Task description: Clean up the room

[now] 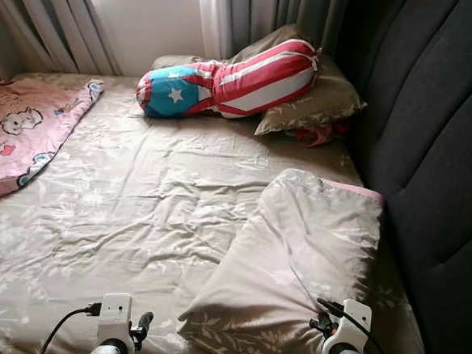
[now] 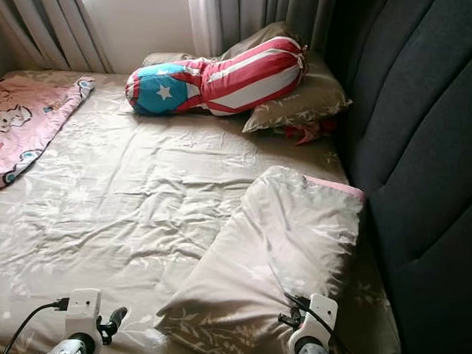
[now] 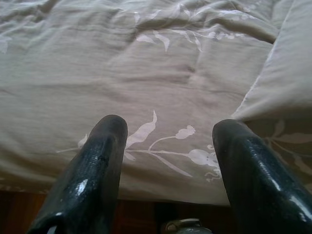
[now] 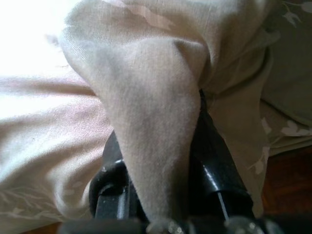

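A beige leaf-print pillow lies at the near right of the bed, tilted against the headboard side. My right gripper is shut on a raised fold of its cover at the near corner; its wrist sits at that corner. My left gripper is open, with nothing between its fingers, and hovers over the near edge of the beige floral bedsheet just left of the pillow. A pink cartoon blanket lies crumpled at the far left.
A stars-and-stripes bolster rests on a second beige pillow at the bed's far end, with a red cloth tucked under it. A dark padded headboard runs along the right. Curtains hang behind. Wooden floor lies below the bed edge.
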Motion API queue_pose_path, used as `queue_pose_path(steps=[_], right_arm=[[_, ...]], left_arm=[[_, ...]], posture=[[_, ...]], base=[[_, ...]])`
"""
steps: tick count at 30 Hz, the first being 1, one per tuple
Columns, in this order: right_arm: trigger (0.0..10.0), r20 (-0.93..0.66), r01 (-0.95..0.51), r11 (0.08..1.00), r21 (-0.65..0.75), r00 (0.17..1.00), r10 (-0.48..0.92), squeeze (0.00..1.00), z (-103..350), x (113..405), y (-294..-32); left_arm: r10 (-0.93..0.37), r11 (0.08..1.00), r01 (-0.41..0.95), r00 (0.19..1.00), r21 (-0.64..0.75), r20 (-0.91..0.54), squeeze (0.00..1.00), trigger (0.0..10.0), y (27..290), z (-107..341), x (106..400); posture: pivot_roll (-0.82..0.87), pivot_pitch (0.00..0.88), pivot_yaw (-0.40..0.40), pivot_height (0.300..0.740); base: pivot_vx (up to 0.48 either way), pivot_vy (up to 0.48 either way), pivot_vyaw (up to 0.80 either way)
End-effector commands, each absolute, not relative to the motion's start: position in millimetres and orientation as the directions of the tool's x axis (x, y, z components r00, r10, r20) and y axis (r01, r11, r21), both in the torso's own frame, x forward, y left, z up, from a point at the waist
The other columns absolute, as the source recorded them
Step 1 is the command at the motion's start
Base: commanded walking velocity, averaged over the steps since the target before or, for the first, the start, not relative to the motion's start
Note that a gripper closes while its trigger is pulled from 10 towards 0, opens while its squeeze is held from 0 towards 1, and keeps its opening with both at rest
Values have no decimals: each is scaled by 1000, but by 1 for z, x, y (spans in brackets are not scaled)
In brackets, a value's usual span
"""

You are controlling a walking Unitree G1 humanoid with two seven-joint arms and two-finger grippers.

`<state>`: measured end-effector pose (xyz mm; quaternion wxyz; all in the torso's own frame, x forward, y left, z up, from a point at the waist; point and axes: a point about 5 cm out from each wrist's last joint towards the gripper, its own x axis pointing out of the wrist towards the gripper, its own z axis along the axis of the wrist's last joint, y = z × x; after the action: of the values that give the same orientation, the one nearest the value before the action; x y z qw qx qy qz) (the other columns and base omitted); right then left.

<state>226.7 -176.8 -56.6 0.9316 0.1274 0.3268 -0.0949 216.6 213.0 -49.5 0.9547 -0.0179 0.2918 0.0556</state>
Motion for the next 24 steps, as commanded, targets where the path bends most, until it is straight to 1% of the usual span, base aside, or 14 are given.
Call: queue_pose_path(steps=[1,5,14,17,21,24], right_arm=[[10000,-593,265,951,161,796,-121,0,-49,236,-180],[10000,-586,275,951,144,798,-143,0,-47,237,-184],[10000,-542,352,935,47,795,-272,0,-38,243,-205],[10000,-515,373,928,-19,792,-329,0,-35,244,-212],[10000,-483,420,906,-60,782,-394,0,-30,245,-221],[10000,-473,433,898,-74,778,-414,0,-28,247,-226]], left_arm=[[117,990,-141,810,3,-575,0,10000,218,-52,212],[119,990,-142,810,5,-575,0,10000,218,-52,212],[116,991,-132,808,14,-577,0,10000,218,-54,209],[116,991,-131,808,17,-577,0,10000,218,-54,209],[117,991,-129,808,19,-577,0,10000,218,-54,209],[116,992,-128,809,20,-577,0,10000,219,-54,209]], posture=[[-5,0,-8,740],[-7,0,-8,740],[-9,0,-7,740],[-7,0,-7,740],[-6,0,-6,740],[-6,0,-6,740]], base=[[0,-337,0],[0,-334,0],[0,-336,0],[0,-337,0],[0,-337,0],[0,-336,0]])
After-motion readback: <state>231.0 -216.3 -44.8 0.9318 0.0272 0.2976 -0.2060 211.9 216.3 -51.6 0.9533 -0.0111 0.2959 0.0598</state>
